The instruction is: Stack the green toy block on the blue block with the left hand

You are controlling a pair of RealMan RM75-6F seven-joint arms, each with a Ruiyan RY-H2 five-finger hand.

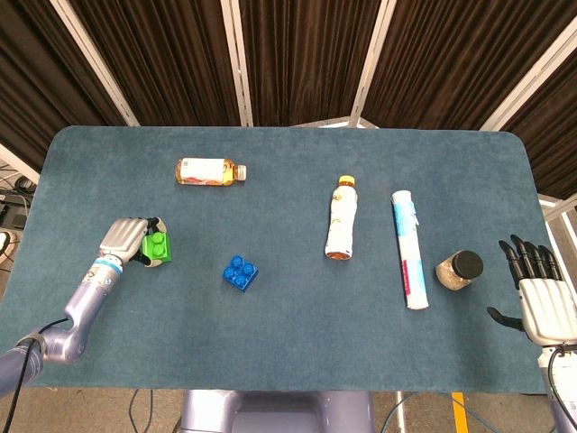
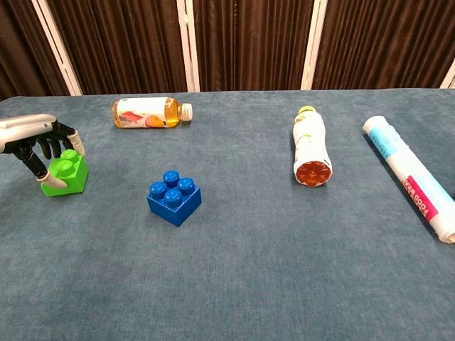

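Note:
The green toy block (image 1: 159, 245) (image 2: 65, 172) sits on the blue cloth at the left. My left hand (image 1: 127, 238) (image 2: 32, 136) is wrapped over it from the left: fingers curl down behind its studs and the thumb presses its near lower corner. The block still rests on the table. To its right and slightly nearer lies the blue block (image 1: 241, 272) (image 2: 174, 197), standing free, about a block's width away from the hand. My right hand (image 1: 541, 302) hovers at the table's near right edge, fingers spread, holding nothing.
An orange juice bottle (image 1: 209, 170) (image 2: 151, 112) lies behind the green block. A white bottle (image 1: 341, 217) (image 2: 311, 145), a white wrapped roll (image 1: 408, 248) (image 2: 410, 175) and a small black-lidded jar (image 1: 460, 271) lie on the right half.

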